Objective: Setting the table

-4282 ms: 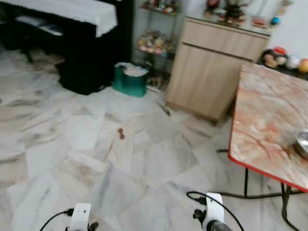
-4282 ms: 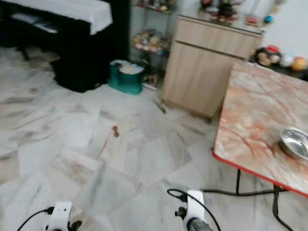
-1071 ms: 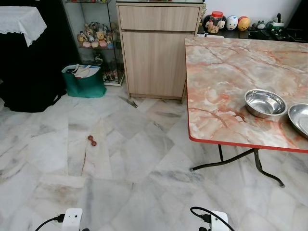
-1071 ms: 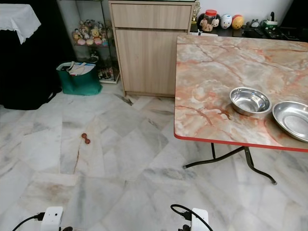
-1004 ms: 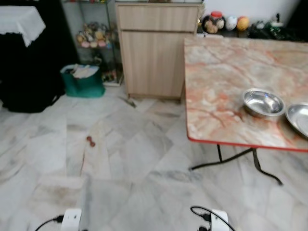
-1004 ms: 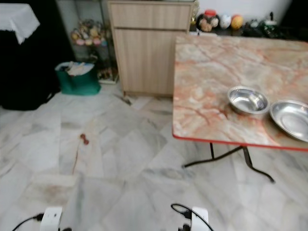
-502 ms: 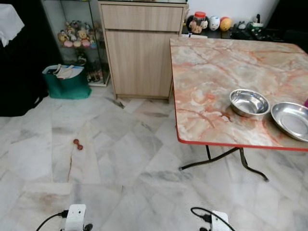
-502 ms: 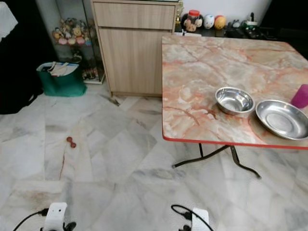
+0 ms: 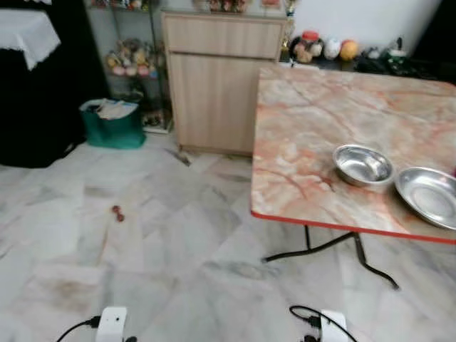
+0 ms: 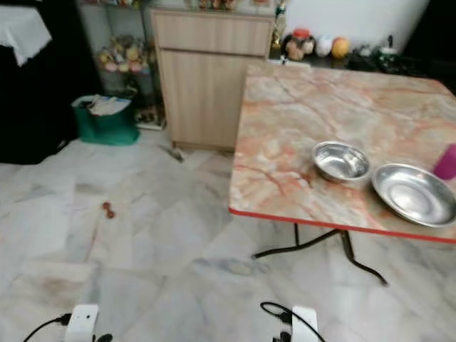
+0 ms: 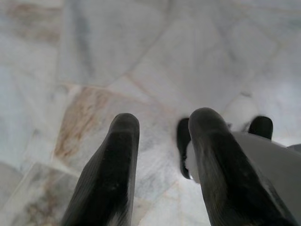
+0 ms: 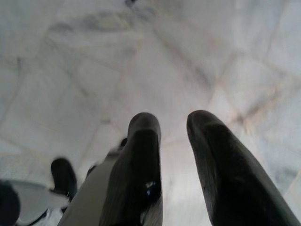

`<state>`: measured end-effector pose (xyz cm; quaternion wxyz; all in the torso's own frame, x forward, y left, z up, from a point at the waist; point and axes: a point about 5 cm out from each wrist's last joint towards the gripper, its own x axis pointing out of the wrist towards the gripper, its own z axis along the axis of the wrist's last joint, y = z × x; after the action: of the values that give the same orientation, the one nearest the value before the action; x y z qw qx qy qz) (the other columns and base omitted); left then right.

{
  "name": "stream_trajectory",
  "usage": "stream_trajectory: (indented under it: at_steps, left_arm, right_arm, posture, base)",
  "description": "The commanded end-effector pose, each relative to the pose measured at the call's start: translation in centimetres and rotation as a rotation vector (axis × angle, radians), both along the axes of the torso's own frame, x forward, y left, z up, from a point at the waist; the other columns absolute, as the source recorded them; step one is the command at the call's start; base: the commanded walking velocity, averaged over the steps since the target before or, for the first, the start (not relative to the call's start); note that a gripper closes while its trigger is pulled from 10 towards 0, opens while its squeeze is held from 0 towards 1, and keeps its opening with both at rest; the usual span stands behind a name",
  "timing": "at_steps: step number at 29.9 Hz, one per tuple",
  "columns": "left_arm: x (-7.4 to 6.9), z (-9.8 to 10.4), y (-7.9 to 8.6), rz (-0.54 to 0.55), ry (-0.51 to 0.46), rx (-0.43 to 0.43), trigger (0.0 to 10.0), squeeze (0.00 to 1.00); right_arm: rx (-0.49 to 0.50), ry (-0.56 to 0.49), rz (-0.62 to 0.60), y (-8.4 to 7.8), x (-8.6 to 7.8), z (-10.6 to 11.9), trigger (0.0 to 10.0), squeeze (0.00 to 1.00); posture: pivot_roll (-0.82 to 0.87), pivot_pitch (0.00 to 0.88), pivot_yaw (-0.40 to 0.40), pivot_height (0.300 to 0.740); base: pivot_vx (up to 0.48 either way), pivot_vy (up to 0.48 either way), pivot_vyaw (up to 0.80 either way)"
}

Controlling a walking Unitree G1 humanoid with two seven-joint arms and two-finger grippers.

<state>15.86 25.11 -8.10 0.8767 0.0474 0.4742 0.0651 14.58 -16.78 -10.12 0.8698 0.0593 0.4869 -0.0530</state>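
On the right, a marble-topped table (image 10: pixel 299 135) carries a small steel bowl (image 10: pixel 341 161) near its front edge, a wider steel plate (image 10: pixel 413 192) just to the bowl's right, and a purple cup (image 10: pixel 447 162) at the far right. Both arms are moving over the marble floor (image 9: pixel 178 235), the left gripper (image 11: pixel 160 136) and right gripper (image 12: pixel 171 132) each empty with fingers slightly apart. Left of the table, farther back, stand a wooden cabinet (image 9: pixel 224 78) and a green bag (image 9: pixel 112 125), with a small reddish object (image 9: pixel 117 212) on the open floor.

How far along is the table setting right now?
Early stage. Done: a small steel bowl and a wider steel dish sit on the marble-patterned table, with a pink cup at its far edge. In hand: nothing; the left gripper and right gripper hang open over the floor. Left: reaching the table and arranging the pieces.
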Motion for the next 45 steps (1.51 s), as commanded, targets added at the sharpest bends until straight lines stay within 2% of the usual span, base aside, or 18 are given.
stream_trajectory:
  at_steps: [1, 10, 15, 21, 26, 34, 39, 45]
  left_arm:
    - [0.5, -0.1, -1.3, -0.021, -0.014, -0.026, 10.0, 0.0]
    - [1.1, -0.4, -3.3, -0.033, -0.019, -0.038, 10.0, 0.0]
    - [1.2, -0.4, -3.6, -0.039, -0.009, -0.036, 10.0, 0.0]
    - [0.9, -0.3, -2.4, -0.031, -0.004, -0.026, 10.0, 0.0]
    - [0.6, 0.1, -0.5, 0.0, -0.02, -0.021, 10.0, 0.0]
    - [0.4, 0.1, -0.1, -0.003, -0.013, 0.01, 10.0, 0.0]
    - [1.1, 0.0, -1.5, -0.029, -0.019, 0.012, 10.0, 0.0]
    - [1.2, -0.2, -2.9, -0.037, -0.022, 0.001, 10.0, 0.0]
  right_arm:
    - [-0.021, 0.014, -0.009, -1.0, -0.4, -0.1, 10.0, 0.0]
    - [-0.021, 0.01, -0.005, -1.0, -0.3, 0.0, 10.0, 0.0]
    - [-0.019, 0.006, -0.005, -0.9, -0.3, 0.0, 10.0, 0.0]
    - [-0.018, 0.007, -0.003, -0.9, -0.4, -0.1, 10.0, 0.0]
    - [-0.016, 0.008, -0.006, -0.8, -0.5, -0.1, 10.0, 0.0]
    - [-0.015, 0.005, -0.003, -0.8, -0.4, -0.1, 10.0, 0.0]
    - [-0.022, 0.0, 0.008, -0.8, -0.3, 0.0, 10.0, 0.0]
    - [-0.022, 0.0, 0.017, -0.8, -0.2, 0.0, 10.0, 0.0]
  posture:
    - [0.01, 0.0, -0.069, 0.74]
    - [0.01, 0.0, -0.072, 0.74]
    - [0.0, 0.0, -0.071, 0.74]
    - [0.01, 0.0, -0.069, 0.74]
    - [0.01, 0.0, -0.066, 0.74]
    - [0.01, 0.0, -0.065, 0.74]
    - [0.01, 0.0, -0.065, 0.74]
    - [0.0, 0.0, -0.065, 0.74]
  base:
    - [0.0, 0.0, -0.68]
    - [0.0, 0.0, -0.56]
    - [0.0, 0.0, 0.0]
    - [0.0, 0.0, 0.0]
    - [0.0, 0.0, 0.0]
    - [0.0, 0.0, 0.0]
    - [0.0, -0.241, 0.0]
    - [0.0, -0.35, 0.3]
